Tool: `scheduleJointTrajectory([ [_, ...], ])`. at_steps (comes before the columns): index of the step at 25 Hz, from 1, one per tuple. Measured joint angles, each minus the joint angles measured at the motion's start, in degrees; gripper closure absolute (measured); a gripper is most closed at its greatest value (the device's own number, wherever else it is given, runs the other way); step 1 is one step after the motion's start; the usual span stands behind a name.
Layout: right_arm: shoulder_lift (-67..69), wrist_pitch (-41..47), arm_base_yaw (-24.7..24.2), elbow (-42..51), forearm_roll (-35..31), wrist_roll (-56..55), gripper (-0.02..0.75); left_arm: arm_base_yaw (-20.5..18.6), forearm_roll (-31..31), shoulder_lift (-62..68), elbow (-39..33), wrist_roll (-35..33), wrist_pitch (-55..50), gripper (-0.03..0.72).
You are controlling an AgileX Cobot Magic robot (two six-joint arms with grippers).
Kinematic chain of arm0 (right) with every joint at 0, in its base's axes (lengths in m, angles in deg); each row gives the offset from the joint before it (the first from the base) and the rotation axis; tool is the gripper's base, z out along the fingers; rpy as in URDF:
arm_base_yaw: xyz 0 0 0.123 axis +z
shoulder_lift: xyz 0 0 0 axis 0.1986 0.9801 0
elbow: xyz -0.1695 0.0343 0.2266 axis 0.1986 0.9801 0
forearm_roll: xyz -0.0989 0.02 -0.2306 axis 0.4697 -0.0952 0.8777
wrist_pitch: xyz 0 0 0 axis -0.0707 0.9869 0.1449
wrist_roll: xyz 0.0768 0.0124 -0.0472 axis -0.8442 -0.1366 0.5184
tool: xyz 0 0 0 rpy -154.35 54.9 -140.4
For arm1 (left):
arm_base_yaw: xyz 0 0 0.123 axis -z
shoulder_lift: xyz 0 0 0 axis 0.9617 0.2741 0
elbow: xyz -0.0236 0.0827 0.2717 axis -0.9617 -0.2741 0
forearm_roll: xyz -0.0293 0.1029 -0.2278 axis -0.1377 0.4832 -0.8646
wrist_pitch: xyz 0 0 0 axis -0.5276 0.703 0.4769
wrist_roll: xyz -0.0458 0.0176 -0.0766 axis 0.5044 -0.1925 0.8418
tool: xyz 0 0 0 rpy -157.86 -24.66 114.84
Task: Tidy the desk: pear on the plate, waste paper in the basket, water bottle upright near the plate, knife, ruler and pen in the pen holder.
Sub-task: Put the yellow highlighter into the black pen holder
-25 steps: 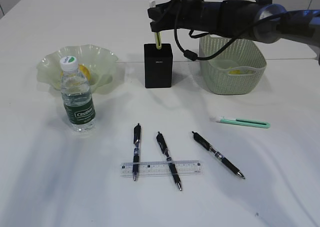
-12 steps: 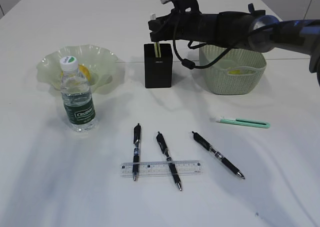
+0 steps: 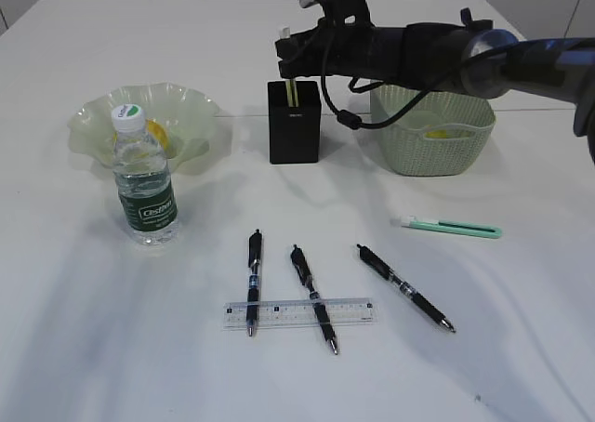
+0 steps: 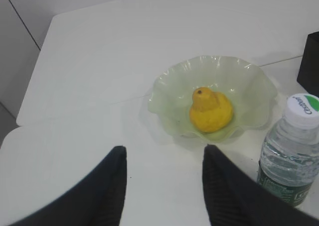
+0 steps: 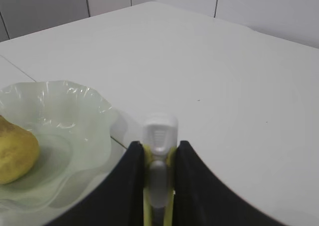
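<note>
right gripper (image 5: 158,161) pinching yellow utility knife (image 5: 158,136), pen holder (image 3: 294,122) directly below | left gripper (image 4: 164,181) spread, empty; pear (image 4: 210,110) on plate (image 4: 169,94) ahead

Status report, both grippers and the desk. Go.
Right gripper shut on yellow knife, lowered into pen holder. Left gripper open, empty, short of plate. Three pens, ruler on desk.

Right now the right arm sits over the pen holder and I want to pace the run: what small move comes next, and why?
Probably open the right gripper and let go. Its fingers pinch a yellow-and-white knife, whose lower end looks already inside the pen holder. Then lift clear; three pens, the ruler and a green knife lie on the desk.
</note>
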Motion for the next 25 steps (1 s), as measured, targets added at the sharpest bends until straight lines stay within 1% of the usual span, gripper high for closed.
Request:
scheduleJointTrajectory([
  [25, 0.52, -1.4, 0.0, 0.0, 0.0, -0.39, 0.574, 0.0, 0.0, 0.0, 0.0, 0.0, 0.0, 0.339],
])
